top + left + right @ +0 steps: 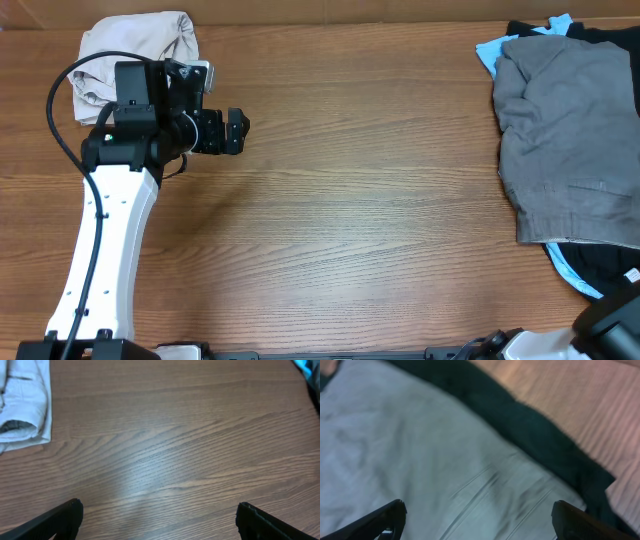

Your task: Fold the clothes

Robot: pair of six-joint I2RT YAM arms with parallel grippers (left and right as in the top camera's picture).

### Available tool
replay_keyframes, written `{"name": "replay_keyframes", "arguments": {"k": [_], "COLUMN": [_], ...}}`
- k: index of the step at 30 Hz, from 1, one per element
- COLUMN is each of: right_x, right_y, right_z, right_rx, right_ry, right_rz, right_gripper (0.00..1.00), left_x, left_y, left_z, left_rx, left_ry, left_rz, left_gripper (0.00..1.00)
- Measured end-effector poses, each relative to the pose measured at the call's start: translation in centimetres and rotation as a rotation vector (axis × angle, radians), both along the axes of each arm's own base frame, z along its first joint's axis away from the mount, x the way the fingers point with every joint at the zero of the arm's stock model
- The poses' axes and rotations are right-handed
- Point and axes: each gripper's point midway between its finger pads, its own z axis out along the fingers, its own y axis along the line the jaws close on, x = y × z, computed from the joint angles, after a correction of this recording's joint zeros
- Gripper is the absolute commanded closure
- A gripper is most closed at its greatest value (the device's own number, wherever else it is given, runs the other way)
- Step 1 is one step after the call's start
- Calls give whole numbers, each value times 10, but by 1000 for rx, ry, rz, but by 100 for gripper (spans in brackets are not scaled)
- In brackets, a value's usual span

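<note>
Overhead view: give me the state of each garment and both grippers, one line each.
grey shorts: unfolded, rumpled, lying on top at the right.
beige garment: gathered into a compact bundle, far left.
black garment: unfolded, under the grey shorts.
light-blue garment: unfolded, mostly buried, only edges showing.
left gripper: open, empty, above the table.
right gripper: open, empty, above the grey shorts.

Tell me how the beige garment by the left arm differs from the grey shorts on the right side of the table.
The beige garment is gathered into a compact bundle; the grey shorts lie spread out and cover far more area. The beige garment sits alone on bare table; the grey shorts lie atop a black garment and a light-blue garment. Both are cloth near the table's edges.
</note>
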Motion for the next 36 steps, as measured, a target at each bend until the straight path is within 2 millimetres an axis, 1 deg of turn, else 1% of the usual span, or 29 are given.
{"name": "replay_keyframes", "arguments": {"k": [3,7,10,12,15,18,20,23,24,26,28,30,31,36], "right_x": [-1,4,6,4,-1,-5,-8,-12,-13,-13,-13,-14,-14,-16], "right_y": [-14,-16,-18,-23,-29,-33,-33,-28,-27,-26,-26,-27,-26,-26], "right_z": [-21,-52,-68,-74,-79,-86,-97,-117,-123,-127,-127,-127,-127,-127], "right_rx": [19,51,49,31,6,8,29,75,86,92,92,95,97,109], "right_ry": [6,42,74,100,133,153,171,200,207,215,215,213,215,215], "right_rz": [15,87,120,127,135,134,137,146,148,154,155,151,149,144], "right_gripper": [4,4,4,5,10,17,22,29,33,43,52,57,59,59], "left_x": [3,6,6,6,6,7,7,7,7,7,7,7,7,7], "left_y": [0,0,0,0,0,0,0,0,0,0,0,0,0,0], "left_z": [-11,-27,-35,-39,-40,-40,-40,-40,-40,-40,-40,-40,-40,-40], "left_rx": [-2,-3,-3,-3,-3,-3,-3,-3,-3,-3,-3,-3,-3,-3], "left_ry": [29,74,97,108,112,111,111,110,110,109,109,108,108,108], "left_rz": [-1,-2,-2,-2,-2,-2,-2,-2,-2,-2,-2,-2,-2,-2], "left_gripper": [0,0,0,0,0,0,0,0,0,0,0,0,0,0]}}
